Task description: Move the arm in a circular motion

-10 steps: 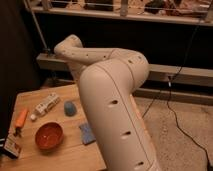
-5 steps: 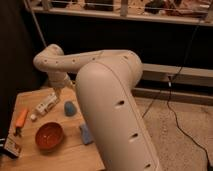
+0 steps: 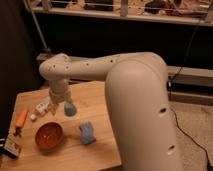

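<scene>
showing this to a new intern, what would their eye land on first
The huge cream arm fills the right foreground and reaches left across the table. Its gripper hangs over the table's left half, next to a small blue thing. Nearer the camera sit an orange bowl and a blue cloth.

The arm [image 3: 135, 100] filled the right foreground, its thick cream-white segment standing up from the bottom edge to a broad rounded bend. From there a slimmer tube, dotted with small dark holes, ran level toward the left of the view and ended in a rounded joint. Below that joint the wrist turned straight down. The hand [image 3: 57, 101] hung at its end, pointing downward as far as the dim light showed.
</scene>
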### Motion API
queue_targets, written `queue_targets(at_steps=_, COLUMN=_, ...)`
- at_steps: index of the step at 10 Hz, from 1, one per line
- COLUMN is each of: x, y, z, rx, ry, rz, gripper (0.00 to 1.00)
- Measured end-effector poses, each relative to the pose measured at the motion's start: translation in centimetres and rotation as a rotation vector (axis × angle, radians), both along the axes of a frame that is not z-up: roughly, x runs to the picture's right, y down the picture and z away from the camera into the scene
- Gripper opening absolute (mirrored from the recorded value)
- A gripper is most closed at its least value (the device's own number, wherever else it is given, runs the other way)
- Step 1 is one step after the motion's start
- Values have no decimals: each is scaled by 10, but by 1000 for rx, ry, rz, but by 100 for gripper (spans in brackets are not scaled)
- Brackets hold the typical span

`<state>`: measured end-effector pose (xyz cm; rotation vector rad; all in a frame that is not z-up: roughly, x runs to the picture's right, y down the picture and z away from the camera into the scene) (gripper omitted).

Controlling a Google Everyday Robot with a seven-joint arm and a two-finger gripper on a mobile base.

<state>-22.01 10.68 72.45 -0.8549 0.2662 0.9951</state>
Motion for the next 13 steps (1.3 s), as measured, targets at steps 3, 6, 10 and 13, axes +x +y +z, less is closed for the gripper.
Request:
queue_targets(at_steps=3, x=43, y=31, z=-28, rx=-106, ry=25, rz=58, gripper=65)
queue_targets(at_steps=6, x=108, y=47, z=-54, rx=-151, ry=174, rz=156, gripper=65)
queue_targets(at_steps=10, x=216, y=47, z=-76, rx=-95, ry=462, rz=342, gripper=65)
queue_targets(at_steps=13, x=327, y=25, z=-86, rx=26, ry=707, rz=509, gripper=65)
